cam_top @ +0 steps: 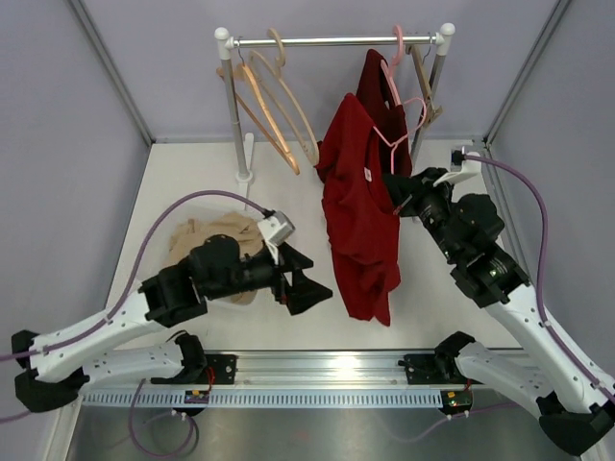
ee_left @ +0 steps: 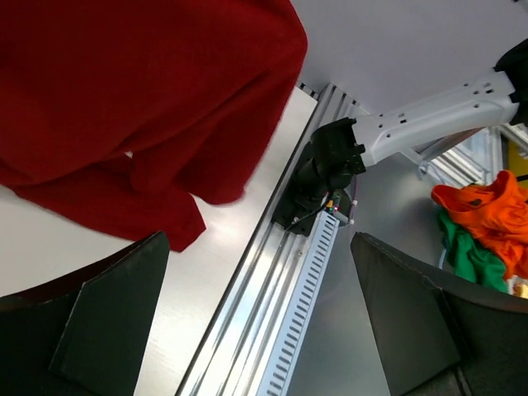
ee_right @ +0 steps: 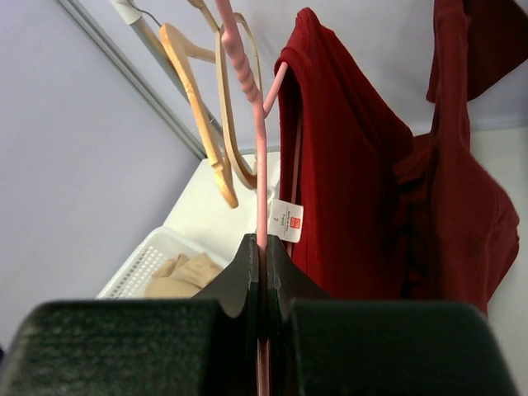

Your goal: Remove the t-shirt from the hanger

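T-shirt (cam_top: 360,230) hangs between tools | right tool (ee_right: 262,262) clamps pink hanger (ee_right: 258,165) | left tool (cam_top: 304,277) wide

Pale lilac walls (cam_top: 58,144), white tabletop (cam_top: 192,173)

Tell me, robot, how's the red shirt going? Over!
Right gripper shut on pink hanger. Left gripper open, empty. Red t-shirt hangs on it. Wooden hangers hang clear.

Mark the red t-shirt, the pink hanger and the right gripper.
red t-shirt (cam_top: 360,226), top view, middle of the hanging body.
pink hanger (ee_right: 260,165), right wrist view, its straight bar above the fingers.
right gripper (ee_right: 262,247), right wrist view, between the fingertips shut on that bar.
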Tool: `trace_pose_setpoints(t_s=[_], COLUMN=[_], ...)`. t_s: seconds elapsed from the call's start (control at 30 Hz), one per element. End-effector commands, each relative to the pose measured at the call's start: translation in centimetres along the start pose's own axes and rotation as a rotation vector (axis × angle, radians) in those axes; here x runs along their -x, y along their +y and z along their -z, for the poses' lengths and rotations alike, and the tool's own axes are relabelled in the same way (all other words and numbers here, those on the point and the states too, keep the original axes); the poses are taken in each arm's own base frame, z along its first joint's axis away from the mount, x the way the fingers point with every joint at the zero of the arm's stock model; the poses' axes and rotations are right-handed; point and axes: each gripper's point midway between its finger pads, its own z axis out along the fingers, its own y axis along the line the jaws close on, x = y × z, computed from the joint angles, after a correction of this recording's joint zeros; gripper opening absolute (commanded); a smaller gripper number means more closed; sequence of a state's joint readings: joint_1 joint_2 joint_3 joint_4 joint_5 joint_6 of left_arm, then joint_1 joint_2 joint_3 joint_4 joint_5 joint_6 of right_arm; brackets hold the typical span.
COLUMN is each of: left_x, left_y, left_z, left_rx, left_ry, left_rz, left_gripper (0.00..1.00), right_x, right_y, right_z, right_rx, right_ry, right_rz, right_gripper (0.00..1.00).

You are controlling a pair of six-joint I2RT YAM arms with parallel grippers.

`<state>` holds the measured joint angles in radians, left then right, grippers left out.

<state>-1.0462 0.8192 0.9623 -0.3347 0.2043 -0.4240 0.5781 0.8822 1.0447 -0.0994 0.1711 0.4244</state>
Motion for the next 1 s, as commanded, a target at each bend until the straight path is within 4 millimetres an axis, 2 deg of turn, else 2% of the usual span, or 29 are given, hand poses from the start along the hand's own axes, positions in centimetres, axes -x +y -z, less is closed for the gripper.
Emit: trace_pose_setpoints(t_s=[0.0,0.03,0.07,0.1,0.17,0.23,0.27,0.33,0.37,0.47,0.5,0.6,0.63,0.7,0.77,0.8,0.87,0.9,0.97], left_x=[4.1,3.3,4.0,3.8,3.0,3.3,2.4,2.6,1.8,2.0,1.5,0.7,1.1,0.7,0.2,0.0,-0.7,-1.2,-1.8], left_y=[0.0,0.1,-0.7,-0.9,-0.4,-1.8,-2.0,-2.8,-3.1,-3.5,-3.4,-4.7,-5.3,-5.4,-5.1,-5.1,-5.6,-5.5,-5.7], left_z=[-2.9,-4.6,-5.3,-6.1,-8.5,-9.8,-11.0,-11.9,-12.8,-13.8,-14.4,-14.9,-14.9,-15.1,-15.4,-15.5,-15.7,-15.7,-15.5], left_rx=[0.136,0.153,0.165,0.178,0.240,0.225,0.219,0.195,0.175,0.167,0.167,0.094,0.068,0.060,0.068,0.063,0.032,0.029,0.011], left_ry=[-0.196,-0.163,-0.188,-0.181,-0.154,-0.164,-0.142,-0.147,-0.122,-0.116,-0.102,-0.072,-0.091,-0.081,-0.071,-0.065,-0.047,-0.038,-0.029], left_rz=[-0.077,-0.115,-0.131,-0.144,-0.195,-0.225,-0.239,-0.239,-0.244,-0.242,-0.240,-0.217,-0.199,-0.193,-0.196,-0.195,-0.182,-0.177,-0.155], left_gripper=[0.99,0.99,0.99,0.99,0.99,0.99,0.99,0.99,0.99,0.99,0.99,0.99,0.99,0.96,0.88,0.73,0.65,0.52,0.39], right_x=[0.9,1.0,1.2,0.9,1.2,1.5,1.7,1.7,1.7,2.0,2.2,2.4,2.3,2.4,2.5,2.6,2.7,3.1,3.3], right_y=[0.6,0.9,1.4,1.6,1.7,1.8,1.9,1.9,2.1,2.5,2.7,2.6,2.7,2.8,3.1,3.2,3.2,3.3,3.2], right_z=[1.3,1.7,2.4,2.7,3.5,4.2,4.4,4.7,4.8,5.2,5.3,5.3,5.3,5.3,5.2,5.2,4.9,4.9,4.6], right_rx=[0.006,0.020,0.048,0.061,0.072,0.080,0.088,0.087,0.092,0.118,0.127,0.123,0.122,0.132,0.144,0.147,0.142,0.143,0.131], right_ry=[-0.064,-0.066,-0.072,-0.067,-0.076,-0.082,-0.082,-0.076,-0.071,-0.073,-0.075,-0.081,-0.077,-0.076,-0.079,-0.081,-0.086,-0.095,-0.104], right_rz=[-0.115,-0.140,-0.153,-0.172,-0.185,-0.188,-0.189,-0.180,-0.176,-0.173,-0.174,-0.163,-0.159,-0.156,-0.158,-0.157,-0.152,-0.143,-0.130], right_gripper=[0.00,0.00,0.00,0.00,0.00,0.00,0.00,0.00,0.00,0.00,0.00,0.00,0.00,0.00,0.00,0.00,0.00,0.00,0.00])
